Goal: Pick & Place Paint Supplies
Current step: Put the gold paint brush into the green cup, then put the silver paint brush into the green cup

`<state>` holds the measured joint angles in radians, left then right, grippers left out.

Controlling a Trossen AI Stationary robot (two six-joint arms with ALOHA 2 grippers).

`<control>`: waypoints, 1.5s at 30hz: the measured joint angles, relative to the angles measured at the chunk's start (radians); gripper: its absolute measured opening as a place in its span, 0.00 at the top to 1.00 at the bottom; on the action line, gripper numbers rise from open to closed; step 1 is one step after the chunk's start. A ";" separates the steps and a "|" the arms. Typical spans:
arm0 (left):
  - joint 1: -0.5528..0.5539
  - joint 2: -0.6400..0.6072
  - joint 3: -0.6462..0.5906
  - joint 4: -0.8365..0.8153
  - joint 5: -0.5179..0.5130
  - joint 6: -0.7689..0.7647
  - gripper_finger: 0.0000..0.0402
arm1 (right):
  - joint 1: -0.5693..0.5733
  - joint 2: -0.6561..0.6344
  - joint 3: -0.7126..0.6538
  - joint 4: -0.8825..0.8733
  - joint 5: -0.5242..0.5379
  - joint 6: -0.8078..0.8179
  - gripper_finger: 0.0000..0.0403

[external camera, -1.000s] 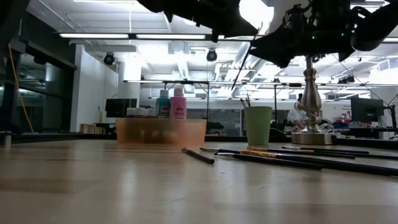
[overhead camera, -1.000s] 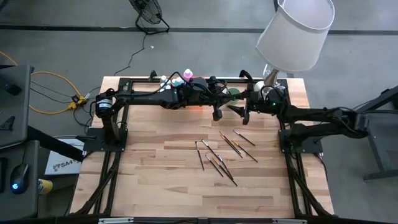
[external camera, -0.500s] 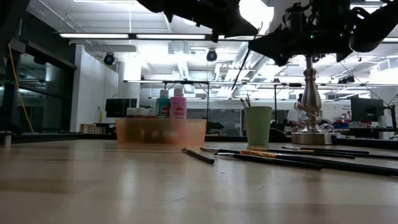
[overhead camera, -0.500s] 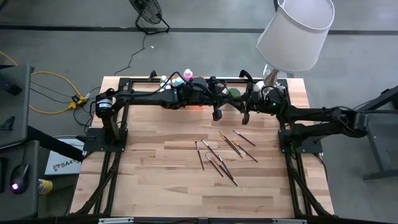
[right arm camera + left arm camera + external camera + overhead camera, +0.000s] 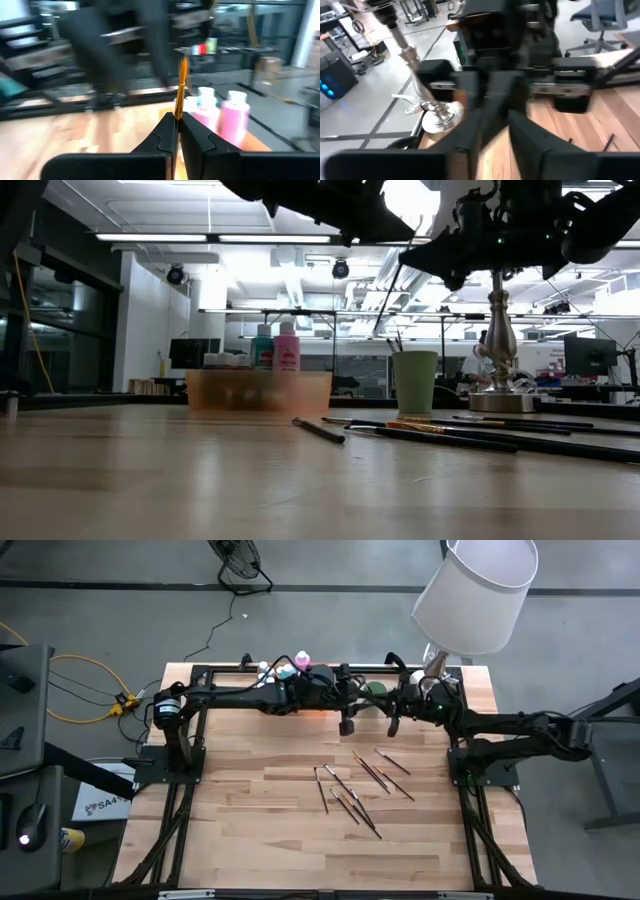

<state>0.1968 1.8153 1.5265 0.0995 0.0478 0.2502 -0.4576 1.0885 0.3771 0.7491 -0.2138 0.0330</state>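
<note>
Wooden bench: paint bottles already stand in the orange tray, upper middle. Right gripper has its jaws clenched on one paintbrush. Left gripper: jaws a little apart, empty. More brushes lie mid-frame, not yet picked up.

High view: overhead, straight down on the whole table. Low view: tabletop level, facing the room. Wrist views: close, past fingers. All share the tabletop.
</note>
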 joint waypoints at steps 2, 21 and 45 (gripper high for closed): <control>-0.001 -0.003 0.000 -0.012 0.002 0.025 0.70 | -0.004 -0.004 0.000 -0.016 0.042 0.001 0.99; -0.001 -0.130 0.000 -0.397 -0.169 0.007 0.49 | -0.007 -0.023 0.198 -0.460 0.514 -0.060 0.99; -0.001 -0.130 0.000 -0.461 -0.173 -0.017 0.49 | -0.114 0.037 0.204 -0.607 0.389 0.051 0.67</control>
<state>0.1963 1.6852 1.5269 -0.3611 -0.1257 0.2333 -0.5716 1.1253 0.5816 0.1423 0.1750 0.0837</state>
